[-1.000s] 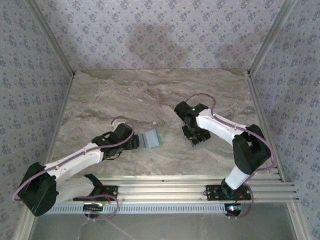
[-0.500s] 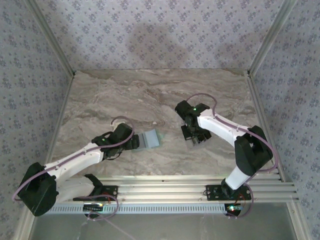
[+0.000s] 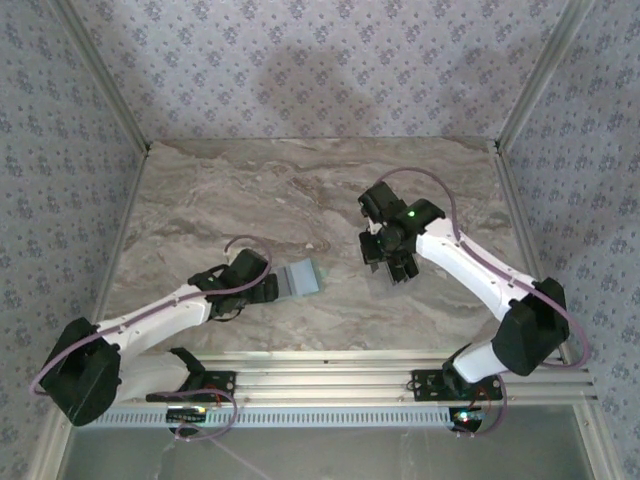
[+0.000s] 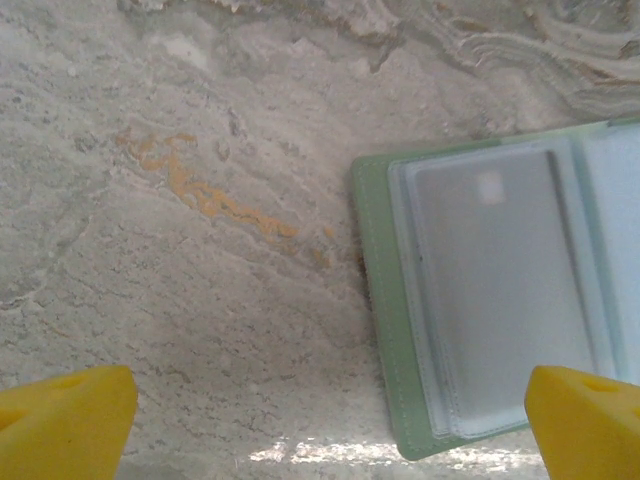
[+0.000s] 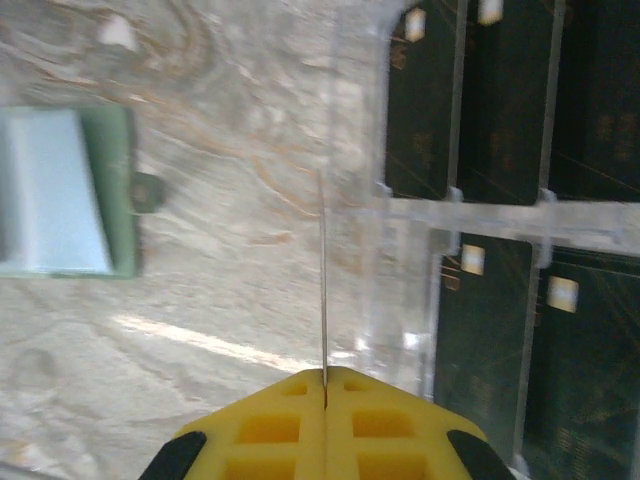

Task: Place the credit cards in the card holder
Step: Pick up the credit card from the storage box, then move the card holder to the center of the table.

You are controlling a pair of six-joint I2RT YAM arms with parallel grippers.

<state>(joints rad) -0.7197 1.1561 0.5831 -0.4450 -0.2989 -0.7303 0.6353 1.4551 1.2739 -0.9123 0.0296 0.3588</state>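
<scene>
Since a second ago the right arm's elbow has swung out toward the right edge of the marble table and its wrist has shifted toward the far side, while the left arm and the card holder lie where they were. From overhead, the right gripper hangs right of centre and the left gripper sits just left of the sage-green holder, at mid-table toward the near side. The overhead view is too coarse to show how the fingers stand. The wrist cameras fill that in. The right wrist view shows the right gripper with its yellow fingers pressed together on a thin card, seen edge-on as a fine line rising from the seam between them. Just to the right of that line lies a clear tray holding the remaining credit cards, black with pale chips, side by side in two rows. The card holder lies well apart from it on the left of the same view. The left wrist view shows the left gripper spread wide, one yellow fingertip in each lower corner and nothing between them but bare marble and a corner of the holder. There the card holder lies open and flat, its grey inner pocket facing up inside the green border, extending past the right edge of the frame.
</scene>
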